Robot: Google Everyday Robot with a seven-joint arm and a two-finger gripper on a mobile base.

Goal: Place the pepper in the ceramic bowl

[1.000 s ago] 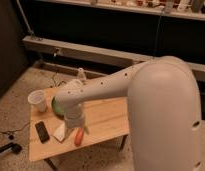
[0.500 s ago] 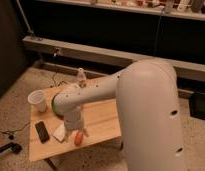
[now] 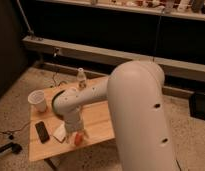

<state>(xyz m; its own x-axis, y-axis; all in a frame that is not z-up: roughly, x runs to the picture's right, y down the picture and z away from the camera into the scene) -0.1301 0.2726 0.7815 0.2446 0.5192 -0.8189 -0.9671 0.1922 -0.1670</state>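
Nearest, the arm's white bulk [image 3: 141, 115] has swung in and fills less of the view than a second ago; its tool [image 3: 76, 129] has come down just above the pepper [image 3: 78, 139], which lies unmoved by the front edge of the wooden bench [image 3: 98, 125]; open or closed cannot be told; the grasp seems imminent. Beside it lie a white pad [image 3: 60, 132] and a black phone [image 3: 42, 131]; farther back stand a paper cup [image 3: 37, 101], the ceramic bowl [image 3: 56, 96], mostly hidden behind the elbow, and a bottle [image 3: 81, 77]; beyond are speckled floor and a dark wall.
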